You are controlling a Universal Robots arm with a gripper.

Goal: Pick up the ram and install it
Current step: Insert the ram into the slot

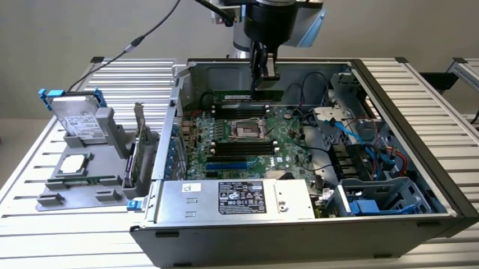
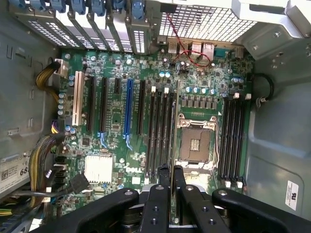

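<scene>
A: Exterior view: what does the claw [image 1: 263, 78] hold?
B: It is pinched tight on the ram [image 1: 248, 95], a green stick. The stick lies level, up over the big board [image 1: 288, 131] inside the computer box [image 1: 299, 235].

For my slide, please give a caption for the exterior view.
Gripper holds the ram above the motherboard inside the open case.
</scene>
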